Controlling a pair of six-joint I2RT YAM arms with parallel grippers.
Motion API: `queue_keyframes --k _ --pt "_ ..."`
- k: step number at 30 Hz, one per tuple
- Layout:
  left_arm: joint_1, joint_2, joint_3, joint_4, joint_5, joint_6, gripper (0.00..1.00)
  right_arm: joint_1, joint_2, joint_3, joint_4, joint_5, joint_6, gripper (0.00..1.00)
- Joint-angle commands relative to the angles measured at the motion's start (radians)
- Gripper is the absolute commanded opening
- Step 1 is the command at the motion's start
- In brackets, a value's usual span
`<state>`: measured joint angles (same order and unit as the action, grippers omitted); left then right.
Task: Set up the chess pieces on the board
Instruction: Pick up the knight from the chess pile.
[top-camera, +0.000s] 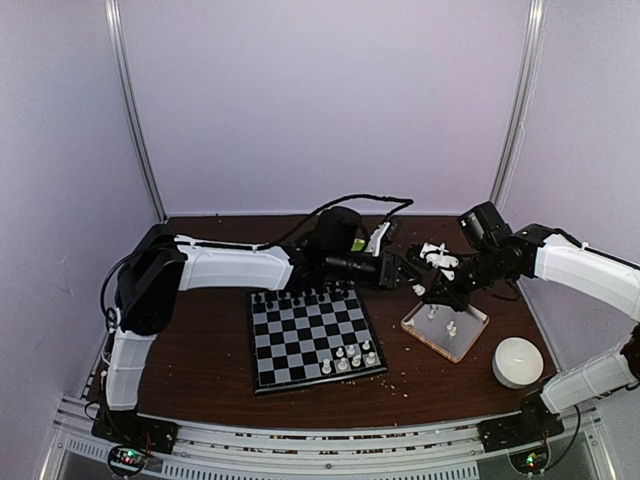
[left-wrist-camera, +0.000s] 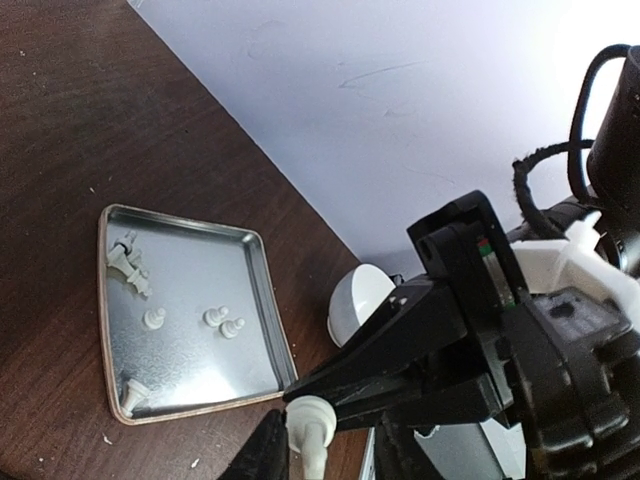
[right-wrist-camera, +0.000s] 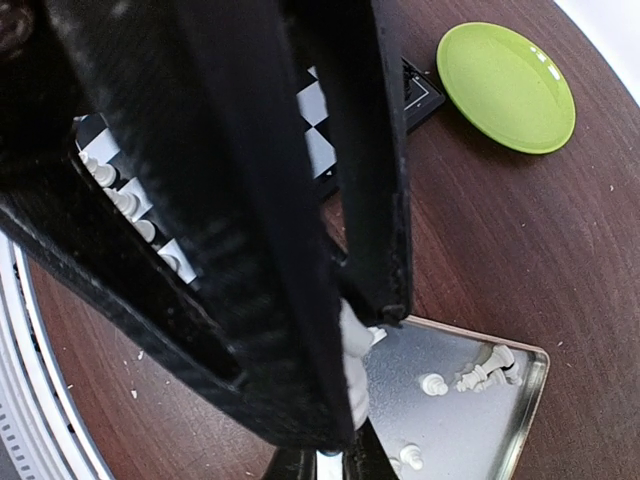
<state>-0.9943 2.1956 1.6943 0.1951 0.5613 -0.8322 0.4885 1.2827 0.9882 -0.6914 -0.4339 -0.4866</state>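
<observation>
Nearest the arm bases, the board carries only a small cluster of white pieces at its near right corner. Most of White's two rows look unfilled, while black pieces line the far edge. Just right of the board, the tray has several loose pieces, a few heaped in one corner. By my reckoning the job is more than half done. A little farther back, over the table beside the tray, the two arms meet. The right gripper pinches the held piece with its jaws nearly closed on it. The left gripper stands partly open with a finger on each side of that piece, and I cannot tell whether it touches. Farthest back sits a green plate.
</observation>
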Motion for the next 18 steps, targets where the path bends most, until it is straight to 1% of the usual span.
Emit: queue_keyframes --k 1,5,12,18 --pt "-0.003 0.024 0.025 0.048 0.018 -0.012 0.30 -0.002 -0.030 -0.003 0.023 0.029 0.017 0.04" --pt "-0.003 0.023 0.022 0.044 0.023 -0.011 0.29 -0.004 -0.037 -0.007 0.029 0.042 0.017 0.04" --pt "-0.003 0.019 0.015 0.052 0.020 -0.002 0.11 -0.004 -0.033 -0.007 0.028 0.045 0.015 0.04" --pt "-0.003 0.002 0.002 0.059 0.010 0.021 0.03 -0.004 -0.032 -0.009 0.024 0.044 0.013 0.04"
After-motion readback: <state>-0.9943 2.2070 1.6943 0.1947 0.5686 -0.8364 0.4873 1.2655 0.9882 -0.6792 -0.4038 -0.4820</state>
